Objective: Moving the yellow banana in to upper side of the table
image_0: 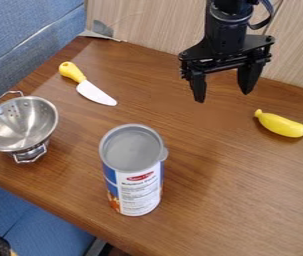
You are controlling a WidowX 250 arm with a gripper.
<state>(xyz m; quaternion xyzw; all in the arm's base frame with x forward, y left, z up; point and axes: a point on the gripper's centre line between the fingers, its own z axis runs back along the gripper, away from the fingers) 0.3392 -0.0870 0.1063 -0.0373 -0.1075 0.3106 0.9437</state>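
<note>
The gripper [223,95] hangs over the upper right part of the wooden table [227,215], its two fingers spread wide with nothing between them. A yellow banana [282,125] lies on the table near the right edge of the view, to the right of the gripper and lower in the view, apart from it. Its narrow stem end points to the upper left.
A tall can with a grey lid [132,170] stands at the centre front. A metal colander [20,125] is at the left edge, and a knife with a yellow handle [87,85] lies at the upper left. A panelled wall [154,25] borders the table's far side.
</note>
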